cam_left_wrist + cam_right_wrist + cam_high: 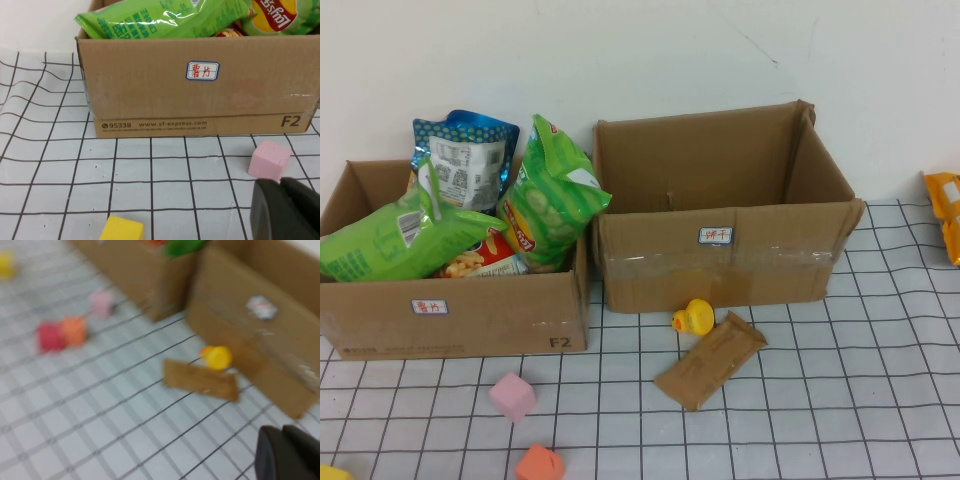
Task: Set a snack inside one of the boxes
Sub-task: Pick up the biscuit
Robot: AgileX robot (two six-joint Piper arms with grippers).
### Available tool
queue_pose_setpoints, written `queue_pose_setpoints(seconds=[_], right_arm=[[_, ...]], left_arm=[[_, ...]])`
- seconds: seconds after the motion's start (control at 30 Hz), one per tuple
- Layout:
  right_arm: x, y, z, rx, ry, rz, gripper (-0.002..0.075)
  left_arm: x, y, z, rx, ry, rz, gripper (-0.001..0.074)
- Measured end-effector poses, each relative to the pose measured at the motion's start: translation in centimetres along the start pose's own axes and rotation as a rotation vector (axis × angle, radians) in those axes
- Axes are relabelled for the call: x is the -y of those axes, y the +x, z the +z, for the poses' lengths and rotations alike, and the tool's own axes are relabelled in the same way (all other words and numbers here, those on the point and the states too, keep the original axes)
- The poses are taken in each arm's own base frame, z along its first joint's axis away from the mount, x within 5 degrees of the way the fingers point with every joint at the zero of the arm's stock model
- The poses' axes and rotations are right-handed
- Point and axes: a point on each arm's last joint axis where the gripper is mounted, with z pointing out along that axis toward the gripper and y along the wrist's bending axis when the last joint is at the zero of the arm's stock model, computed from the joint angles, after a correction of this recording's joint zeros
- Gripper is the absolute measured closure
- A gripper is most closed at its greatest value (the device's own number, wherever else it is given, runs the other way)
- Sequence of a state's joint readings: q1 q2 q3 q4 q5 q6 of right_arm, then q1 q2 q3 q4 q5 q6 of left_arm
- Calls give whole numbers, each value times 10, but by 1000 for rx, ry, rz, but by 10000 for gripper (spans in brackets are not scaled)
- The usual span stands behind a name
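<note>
1. Step in hand: no snack is being held, and neither arm is being shown in the high view. The approach is judged as not yet begun, or only just starting.
2. Left gripper (287, 210): it is being seen only as a dark tip in the left wrist view, hovering above the cloth near the front left of the table, beside a pink cube (269, 159). It is clenched, with nothing held.
3. Right gripper (290, 452): it is being seen only as a dark tip in the right wrist view, hanging over the front right of the table. It is clenched too.
4. Snack (710, 360): a flat brown packet is lying on the cloth near the front centre, just before the right box (720, 262), with a yellow duck (694, 317) just beside its far end. An orange packet (944, 215) is being cut off by the right edge.
5. Next move, as judged: the right gripper is being called on to descend over the brown packet, clear of the duck, and pinch it across its narrow width.
6. Left box (450, 310): it is being filled with chip bags (548, 195), standing and leaning above the rim.
7. Right box: no contents are being shown; its floor is hidden by the front wall.
</note>
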State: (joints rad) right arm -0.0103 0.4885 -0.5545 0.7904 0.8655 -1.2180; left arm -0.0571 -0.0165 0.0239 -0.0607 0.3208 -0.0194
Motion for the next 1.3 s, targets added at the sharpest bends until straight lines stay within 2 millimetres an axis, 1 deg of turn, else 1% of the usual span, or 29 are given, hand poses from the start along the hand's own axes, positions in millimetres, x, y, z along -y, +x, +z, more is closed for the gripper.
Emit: queue_pose_setpoints(seconds=[0.17, 0.27, 0.33, 0.43, 0.57, 0.7, 0.87, 1.0, 1.07, 1.17, 1.27, 1.3], right_arm=[[24, -29, 14, -73, -198, -160, 727], [38, -45, 30, -117, -321, -205, 727], [47, -55, 44, -166, -408, -252, 727], [58, -63, 73, -261, -520, -321, 727], [63, -74, 111, -358, -612, -443, 727], [60, -83, 154, -429, -691, -562, 727], [44, -88, 203, -488, -780, -722, 727], [33, -88, 235, -494, -824, -838, 723], [29, -87, 250, -490, -837, -886, 708], [26, -83, 272, -479, -857, -942, 646], [25, -74, 294, -478, -873, -971, 543], [25, -70, 301, -480, -874, -977, 498]], left_arm=[[0, 0, 0, -2, 0, 0, 737], [0, 0, 0, -2, 0, 0, 737], [0, 0, 0, -2, 0, 0, 737], [0, 0, 0, 0, 0, 0, 737], [0, 0, 0, 0, 0, 0, 737], [0, 0, 0, 0, 0, 0, 737], [0, 0, 0, 0, 0, 0, 737], [0, 0, 0, 0, 0, 0, 737], [0, 0, 0, 0, 0, 0, 737], [0, 0, 0, 0, 0, 0, 737], [0, 0, 0, 0, 0, 0, 737], [0, 0, 0, 0, 0, 0, 737]])
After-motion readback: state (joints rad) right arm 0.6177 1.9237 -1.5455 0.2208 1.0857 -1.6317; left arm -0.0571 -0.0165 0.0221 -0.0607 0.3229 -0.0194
